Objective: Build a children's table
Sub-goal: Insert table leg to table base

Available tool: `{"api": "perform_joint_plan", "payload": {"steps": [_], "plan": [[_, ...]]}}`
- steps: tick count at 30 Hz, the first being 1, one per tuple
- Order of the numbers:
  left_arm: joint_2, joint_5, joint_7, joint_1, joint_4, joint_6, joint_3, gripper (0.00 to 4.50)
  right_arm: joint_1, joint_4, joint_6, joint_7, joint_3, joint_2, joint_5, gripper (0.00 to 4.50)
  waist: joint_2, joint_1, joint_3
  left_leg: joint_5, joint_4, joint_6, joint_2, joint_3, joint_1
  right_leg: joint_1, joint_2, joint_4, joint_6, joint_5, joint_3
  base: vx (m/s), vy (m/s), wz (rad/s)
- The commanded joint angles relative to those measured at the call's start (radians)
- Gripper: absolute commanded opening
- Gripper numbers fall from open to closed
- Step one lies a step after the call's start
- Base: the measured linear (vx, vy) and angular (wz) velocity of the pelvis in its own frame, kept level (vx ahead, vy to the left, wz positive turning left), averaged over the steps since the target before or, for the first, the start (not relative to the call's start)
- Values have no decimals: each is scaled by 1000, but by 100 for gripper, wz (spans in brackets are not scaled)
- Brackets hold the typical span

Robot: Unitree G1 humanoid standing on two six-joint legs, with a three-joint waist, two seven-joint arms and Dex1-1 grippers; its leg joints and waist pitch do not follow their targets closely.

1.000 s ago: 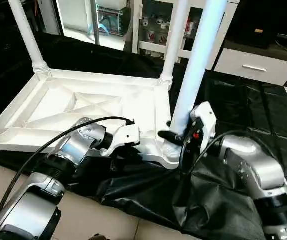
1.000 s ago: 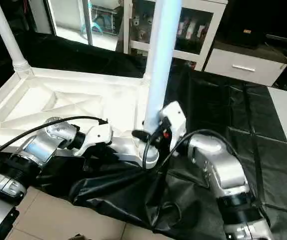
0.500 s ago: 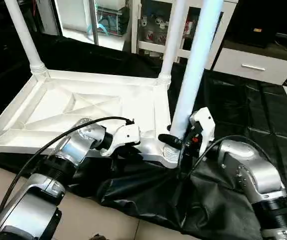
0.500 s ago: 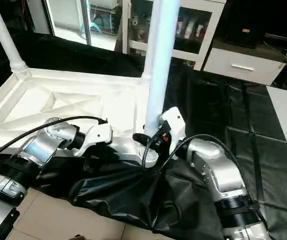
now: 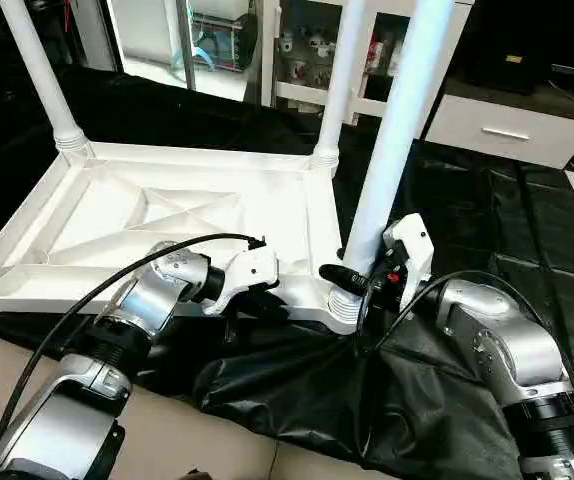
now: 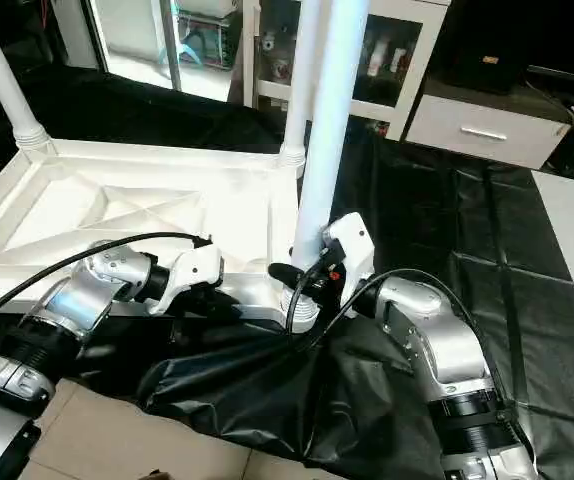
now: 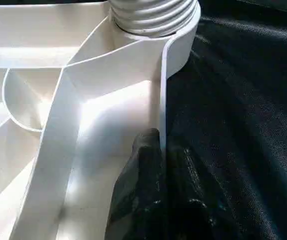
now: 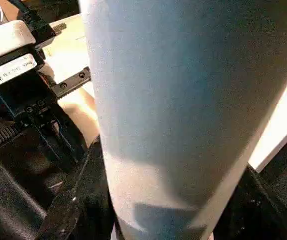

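lying upside down on the black-draped work table [image 5: 487, 220], the white tabletop [image 5: 167, 225] is seen with its x-ribbed underside turned up and its raised rim running around the edge. three legs [image 5: 35, 75] are seen standing upright in round corner sockets: one at the far left, one at the far right [image 5: 342, 80], and the near right leg [image 5: 392, 140], which looks bluish in the light and ends in a ribbed collar at its socket. the right gripper [image 5: 355, 282] is closed around the base of that near right leg, one black finger on each side of it. the left gripper [image 7: 161, 165] is pinched narrowly on the tabletop's near rim, one finger inside the rim and one outside, just beside the same corner socket. a small label with a printed code [image 8: 6, 70] is seen on the left gripper's white housing, its writing too small to be read. a glass-fronted cabinet [image 5: 312, 50] holding small items, which cannot be made out, is seen behind the table.
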Motion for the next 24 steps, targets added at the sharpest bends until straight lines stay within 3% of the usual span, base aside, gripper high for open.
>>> {"api": "perform_joint_plan", "payload": {"steps": [1, 11, 13, 18, 20, 22, 24], "plan": [[-17, -37, 23, 22, 5, -8, 18, 0, -6, 20, 2, 13, 15, -1, 1, 187, -9, 1, -54, -268, -81, 15, 31, -16, 9, 36, -58, -90, -166, -303, 46, 0, 0, 0], [-5, -15, -1, 19, 14, -2, -7, 0, -7, 25, 7, 23, 20, -4, -5, 187, -8, 0, -57, -265, -82, 12, 32, -16, 9, 37, -59, -88, -172, -285, 47, 0, 0, 0], [0, -9, -13, 22, 12, 1, -16, 0, -9, 38, 17, 33, 37, -11, -16, 187, -3, 0, -57, -266, -83, 10, 32, -16, 10, 37, -58, -88, -174, -282, 47, 0, 0, 0], [2, -5, -20, 27, 10, 2, -22, 0, -35, 68, 28, 31, 53, -6, -28, 187, -5, -3, -59, -269, -83, 4, 31, -16, 10, 39, -58, -87, -183, -273, 46, 0, 0, 0], [3, -3, -21, 27, 11, 2, -23, 0, -51, 82, 43, 16, 39, 8, -16, 187, -9, -4, -61, -272, -82, 4, 31, -16, 10, 40, -58, -87, -183, -275, 46, 0, 0, 0], [3, -3, -21, 28, 11, 1, -24, 0, -57, 89, 49, 9, 31, 14, -11, 186, -7, -5, -61, -268, -83, 4, 31, -17, 10, 40, -58, -86, -184, -273, 46, 0, 0, 0], [5, -2, -20, 29, 9, 2, -25, 0, -64, 127, 52, -3, -9, 26, 10, 186, -8, -9, -61, -279, -83, 0, 32, -17, 11, 38, -59, -88, -185, -281, 46, 0, 0, 0]]}}
